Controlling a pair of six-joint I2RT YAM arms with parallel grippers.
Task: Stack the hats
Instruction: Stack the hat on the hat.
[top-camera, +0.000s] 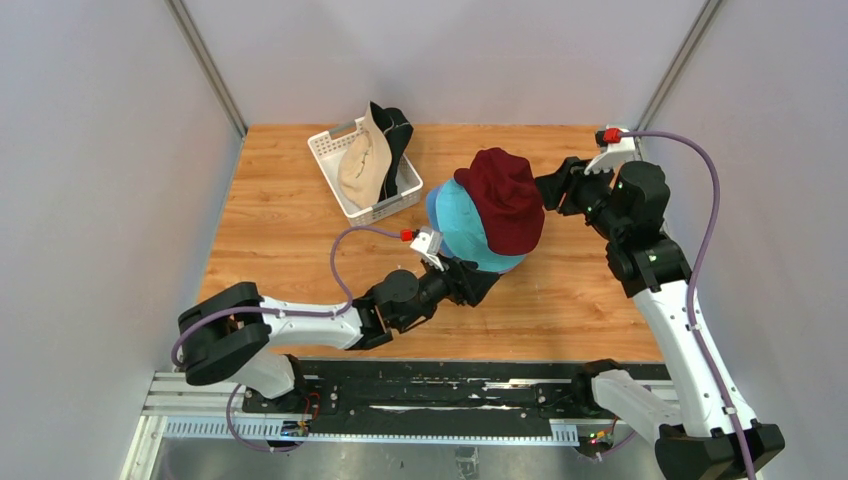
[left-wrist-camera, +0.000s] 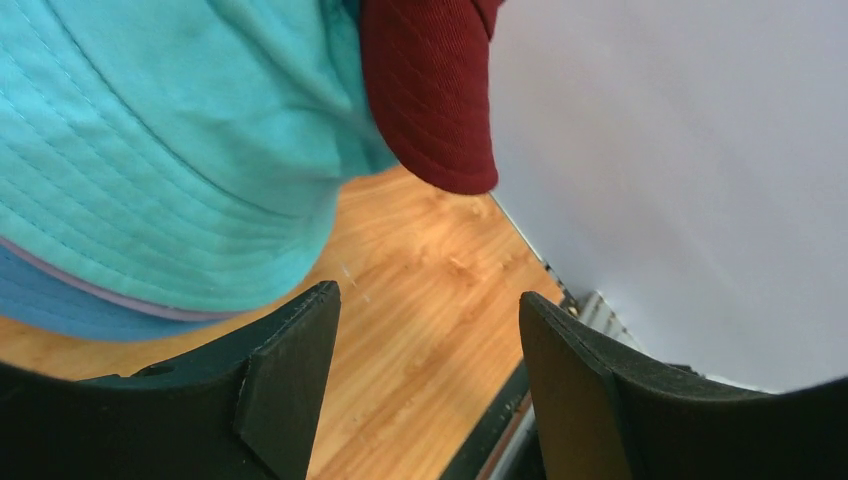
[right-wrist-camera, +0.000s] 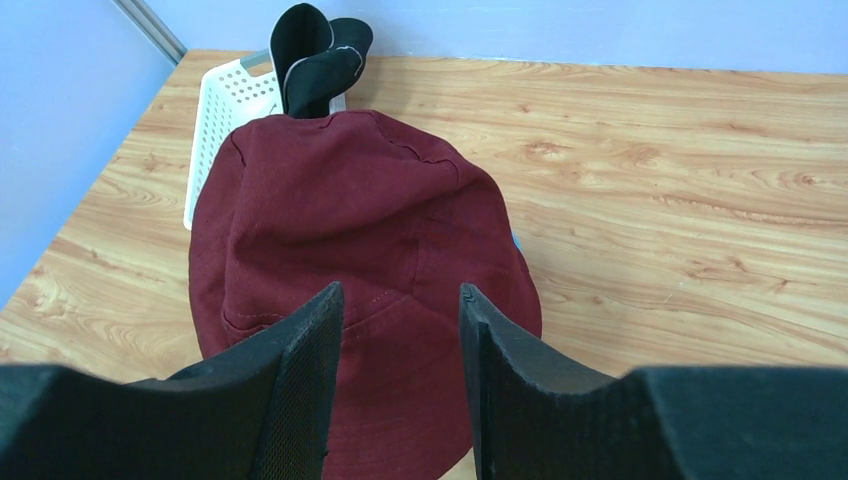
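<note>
A dark red hat tops a stack in the middle of the table, sitting askew over a teal hat with a blue hat showing under it. In the left wrist view the teal hat fills the upper left, with a thin lavender edge and the blue hat below it. My left gripper is open at the stack's near side, only bare wood between its fingers. My right gripper is open just to the right of the dark red hat, above its brim. A beige hat and a black hat lie in the basket.
The white lattice basket stands at the back left of the wooden table, close to the stack. Grey walls close in the left, back and right sides. The arms' black rail runs along the near edge.
</note>
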